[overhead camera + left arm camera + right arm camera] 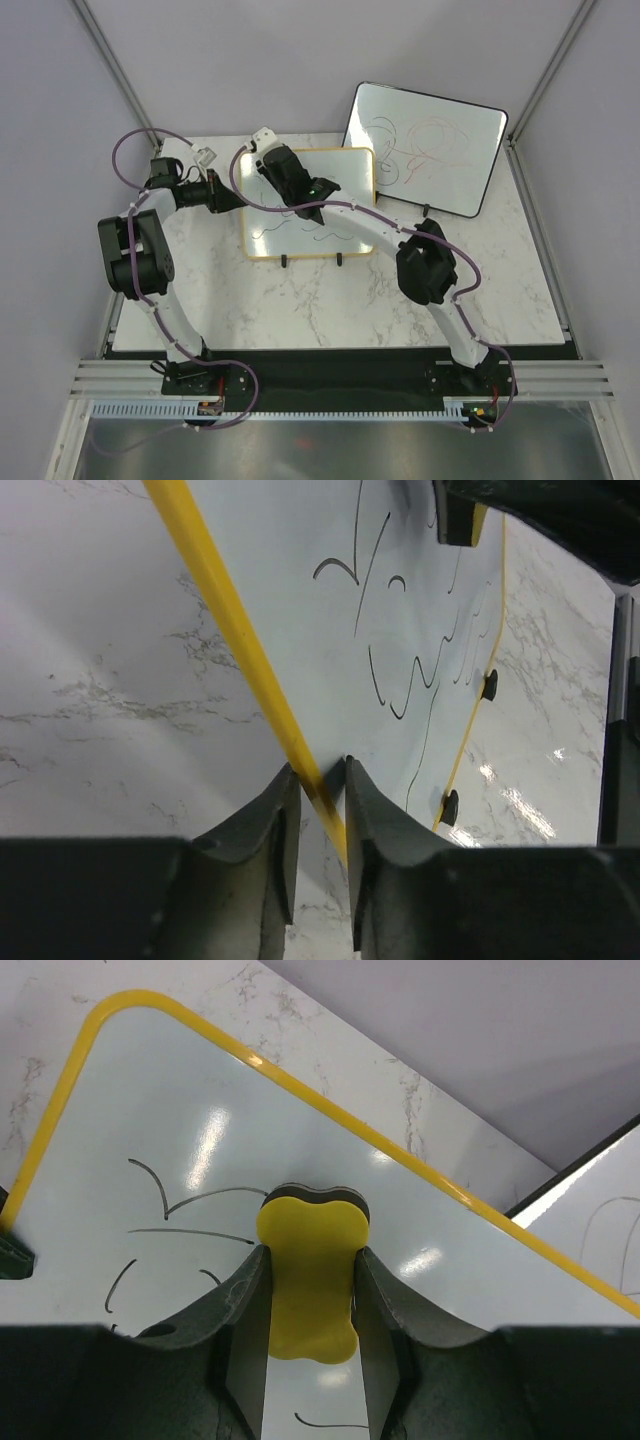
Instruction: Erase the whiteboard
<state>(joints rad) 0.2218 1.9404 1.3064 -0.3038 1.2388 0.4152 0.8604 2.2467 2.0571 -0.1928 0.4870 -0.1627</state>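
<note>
The whiteboard (345, 170) with a tan frame lies flat mid-table and bears black wavy lines (322, 238) on its near half. My right gripper (312, 192) is over the board, shut on a yellow eraser (310, 1280) whose dark felt edge rests against the white surface (200, 1110). My left gripper (236, 196) is at the board's left edge. In the left wrist view its fingers (375, 810) are closed on the yellow frame (235, 630), with the scribbled surface (420, 610) beyond. The eraser also shows in that view (455, 520).
A larger black-framed whiteboard (425, 145) with red and black scribbles leans at the back right. The tan board's small black feet (285, 262) point toward the near side. The marble tabletop (330, 310) is bounded by grey walls.
</note>
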